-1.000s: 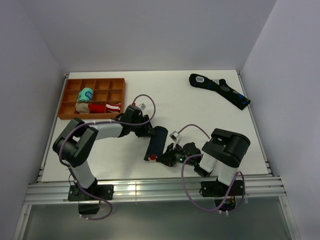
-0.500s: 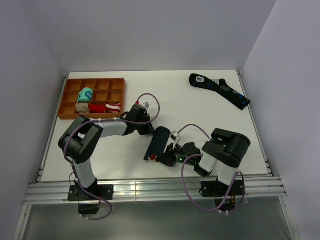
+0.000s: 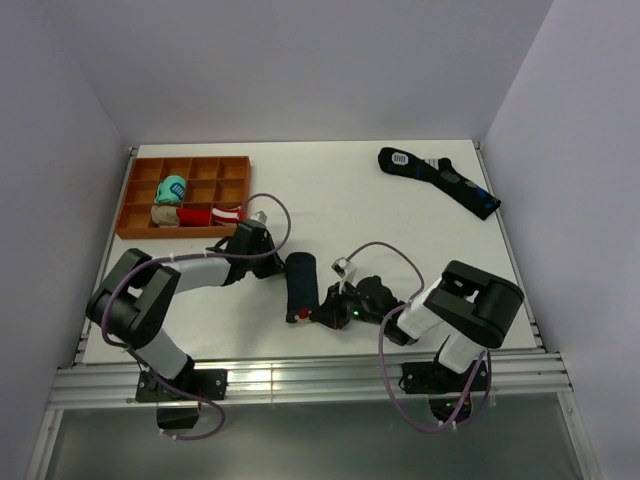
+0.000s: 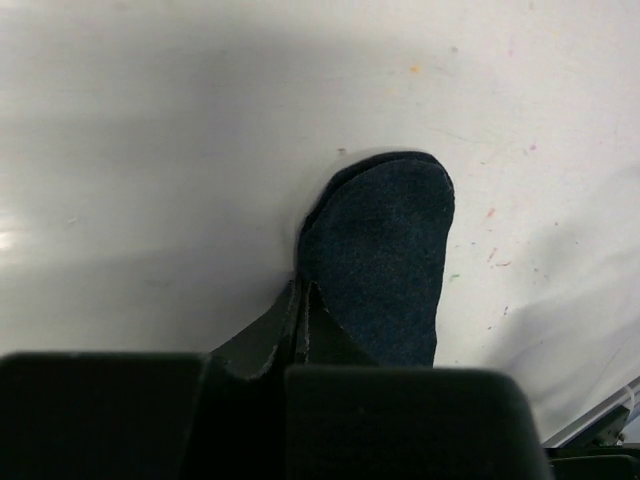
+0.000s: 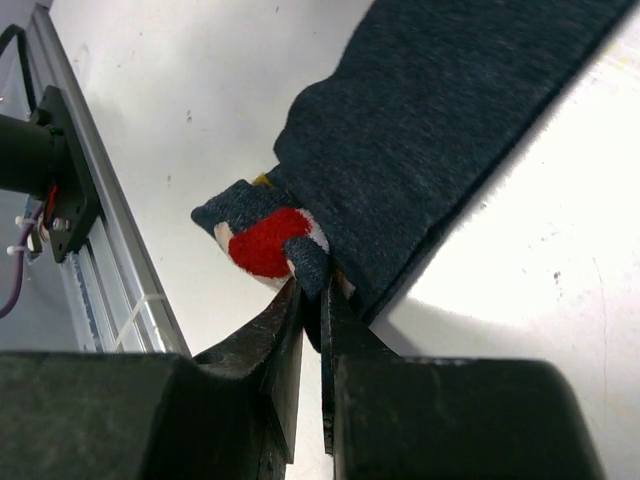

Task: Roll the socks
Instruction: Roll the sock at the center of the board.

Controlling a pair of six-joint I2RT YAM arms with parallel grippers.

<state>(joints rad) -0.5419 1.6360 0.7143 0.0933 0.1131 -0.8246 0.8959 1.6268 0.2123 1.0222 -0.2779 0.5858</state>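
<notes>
The socks (image 3: pixel 300 283) are a short dark navy pair lying flat near the front middle of the table, with the red-white patch (image 3: pixel 303 314) at the near end. My left gripper (image 3: pixel 279 268) is at their far left edge. In the left wrist view its jaws (image 4: pixel 303 296) are pressed together at the edge of the navy fabric (image 4: pixel 385 250). My right gripper (image 3: pixel 319 316) is at the patch end. In the right wrist view it (image 5: pixel 315 292) is shut on a fold of fabric beside the red patch (image 5: pixel 265 243).
An orange divided tray (image 3: pixel 134 203) stands at the back left, holding a teal bundle (image 3: pixel 171 188), a beige bundle (image 3: pixel 165 214) and a red-white bundle (image 3: pixel 215 214). A longer dark sock with blue marks (image 3: pixel 440 180) lies at the back right. The table's front rail (image 5: pixel 70 250) is close to the right gripper.
My left gripper has moved left and the socks' far end has swung left with it. My right gripper has barely moved, still holding the patch end.
</notes>
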